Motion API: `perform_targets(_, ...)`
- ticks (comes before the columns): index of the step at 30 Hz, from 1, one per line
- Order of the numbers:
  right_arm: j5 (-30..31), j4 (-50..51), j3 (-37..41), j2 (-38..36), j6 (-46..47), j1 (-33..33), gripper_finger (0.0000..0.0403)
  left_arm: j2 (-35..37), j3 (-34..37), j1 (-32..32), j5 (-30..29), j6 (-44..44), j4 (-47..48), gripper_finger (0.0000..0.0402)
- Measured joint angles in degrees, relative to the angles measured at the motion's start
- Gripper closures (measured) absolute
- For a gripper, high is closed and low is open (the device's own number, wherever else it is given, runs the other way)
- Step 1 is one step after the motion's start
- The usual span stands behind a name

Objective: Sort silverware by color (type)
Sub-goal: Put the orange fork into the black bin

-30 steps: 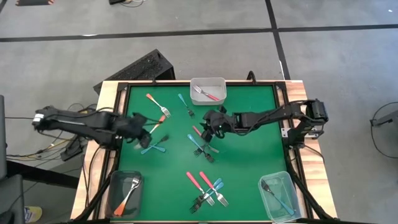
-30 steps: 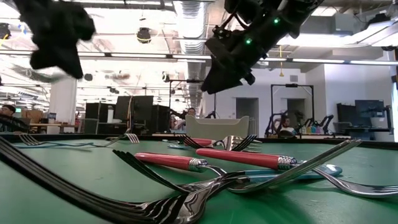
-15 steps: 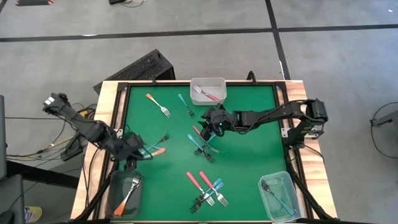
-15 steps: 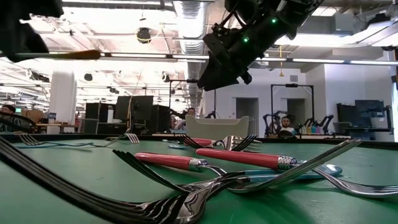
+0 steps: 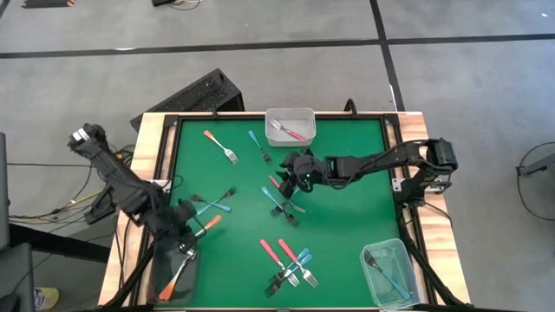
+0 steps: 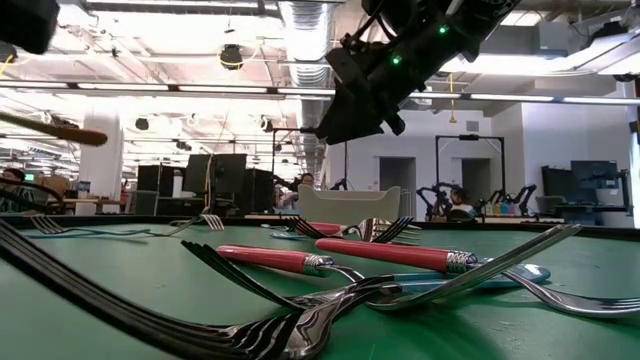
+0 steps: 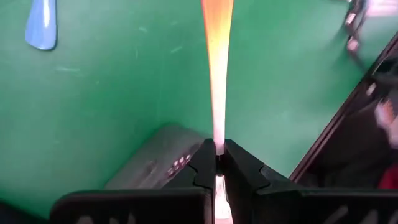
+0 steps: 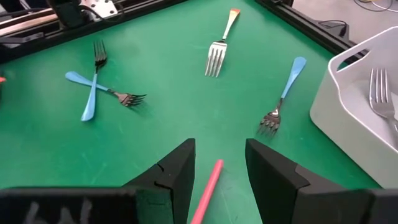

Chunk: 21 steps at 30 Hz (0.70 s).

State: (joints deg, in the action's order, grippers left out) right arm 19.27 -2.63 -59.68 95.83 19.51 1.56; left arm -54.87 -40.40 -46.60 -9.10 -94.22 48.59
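Note:
My left gripper (image 5: 185, 232) is shut on an orange-handled fork (image 5: 208, 224), held in the air beside the dark grey tub (image 5: 160, 260) at the near left; that tub holds another orange fork (image 5: 176, 277). My right gripper (image 5: 293, 178) hangs open over the table's middle. In the right wrist view its fingers (image 8: 180, 168) stand on either side of a pink fork's handle (image 8: 208, 186) without touching it. Pink, teal and orange forks lie flat on the green mat (image 5: 347, 217). My left gripper pinches the orange fork between its two fingers at the tine-side end of the orange handle (image 7: 217, 144). The handle (image 7: 217, 56) sticks out past the fingertips toward the table's right. The fork is lifted clear of the mat; the low view shows its handle (image 6: 60, 130) high up. The fingers hide the tines.
A white tub (image 5: 290, 126) at the far edge holds a pink fork. A clear tub (image 5: 390, 270) at the near right holds a teal fork. Loose forks lie at the far left (image 5: 221, 146), crossed at the left (image 5: 212, 204), mid-table (image 5: 282, 204) and near the front (image 5: 290, 264).
My left gripper has carried the orange fork from the table's left middle toward the near edge, up to the near-left tub, staying shut on it. The fork has stayed clear of the mat with its handle pointing right.

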Motion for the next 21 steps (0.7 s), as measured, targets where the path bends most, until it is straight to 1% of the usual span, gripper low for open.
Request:
perform_targets(3,0.0,-0.01,0.0,0.0,-0.04,-0.02,0.0237,-0.47,-0.07,-7.33,-8.56,-8.9,-0.59,0.0399)
perform_targets(5,0.01,0.0,0.0,0.0,-0.39,-0.04,0.0237,-1.9,-0.07,-12.27,-12.87,-13.64,-1.29,0.0399)
perform_targets(7,0.01,0.0,0.0,-0.01,-0.9,0.05,0.0237,-4.1,-0.08,-16.16,-14.63,-17.8,-1.93,0.0399)
perform_targets(10,0.02,0.0,0.0,0.0,-0.93,0.09,0.0237,-8.08,-0.09,-20.34,-14.68,-22.7,-2.7,0.0399)
perform_targets(12,0.07,0.0,0.0,0.0,-0.94,0.11,0.0237,-10.38,-0.09,-22.28,-15.52,-23.95,-3.97,0.0399)
perform_targets(14,0.07,0.0,0.0,0.0,-0.94,0.09,0.0237,-12.26,-0.11,-24.02,-17.59,-24.13,-5.68,0.0399)
perform_targets(19,0.07,-0.01,0.0,0.0,-0.05,-0.02,0.0237,-16.52,-0.11,-28.29,-25.73,-21.62,-8.86,0.04)
perform_targets(21,0.06,0.0,0.0,-0.01,0.42,-0.07,0.0237,-18.17,-0.11,-29.65,-27.33,-21.62,-8.62,0.0398)
